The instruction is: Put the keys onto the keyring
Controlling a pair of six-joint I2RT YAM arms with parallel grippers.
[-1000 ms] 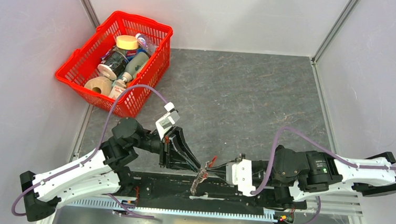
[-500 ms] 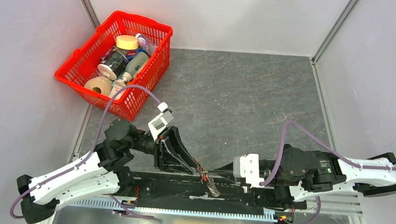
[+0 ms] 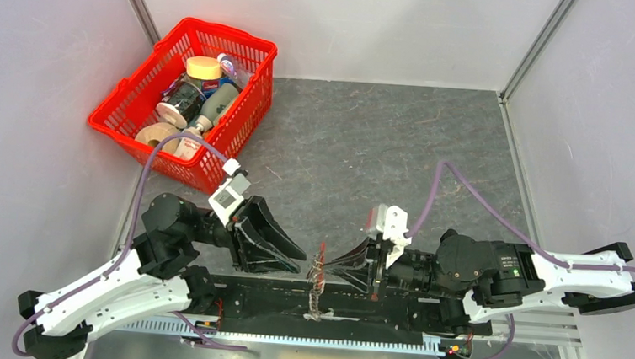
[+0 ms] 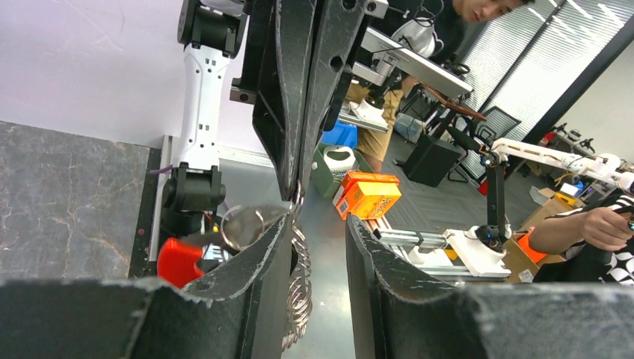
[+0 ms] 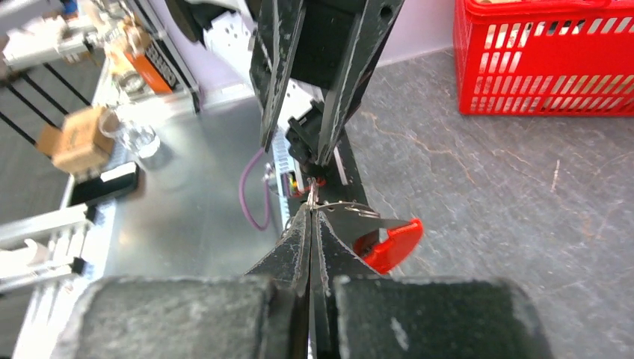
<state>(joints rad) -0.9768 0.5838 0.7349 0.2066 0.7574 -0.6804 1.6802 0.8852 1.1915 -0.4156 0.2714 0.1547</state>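
My right gripper (image 3: 330, 267) is shut on the keyring (image 3: 317, 282), pinching its wire ring at the fingertips (image 5: 310, 210). The silvery coiled chain hangs down from that grip over the black rail, and the curved red tag (image 3: 322, 249) sticks out beside it. In the right wrist view the tag (image 5: 389, 244) lies just right of my shut fingers. My left gripper (image 3: 299, 263) is open and empty, just left of the keyring. In the left wrist view (image 4: 320, 221) the chain (image 4: 300, 288) hangs beside its left finger, with the tag (image 4: 178, 262) at lower left. I cannot make out any keys.
A red basket (image 3: 250, 99) full of bottles and tape rolls stands at the back left of the grey table (image 3: 384, 150); it also shows in the right wrist view (image 5: 546, 60). A black rail (image 3: 272, 301) runs along the near edge between the arm bases.
My left gripper has let go, opened and moved a little up and to the left. My right wrist has turned and moved left, keeping the keyring, which now hangs straight down from it.
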